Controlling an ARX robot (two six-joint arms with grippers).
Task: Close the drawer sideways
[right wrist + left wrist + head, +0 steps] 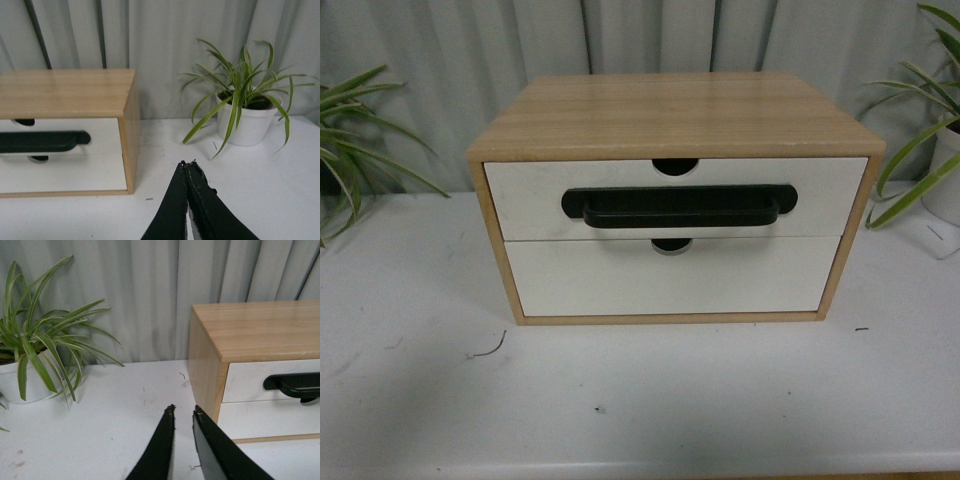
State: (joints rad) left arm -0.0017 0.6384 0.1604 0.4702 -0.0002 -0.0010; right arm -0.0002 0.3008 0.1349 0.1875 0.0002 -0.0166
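The drawer (530, 195) is the upper one in a light wood cabinet (670, 115). It has a white front, a long black bar handle (678, 207) and a semicircular notch in its top edge, and its front sits flush with the cabinet's frame. It also shows in the left wrist view (250, 380) and the right wrist view (100, 127). My left gripper (184, 411) is open and empty above the table, near the cabinet's left front corner. My right gripper (187, 164) is shut and empty, right of the cabinet. Neither arm shows in the front view.
A plain white lower drawer front (670, 280) without a handle sits below. The cabinet stands on a white table (640, 400). Potted spider plants stand at the left (35, 350) and right (245, 110). Grey curtains hang behind.
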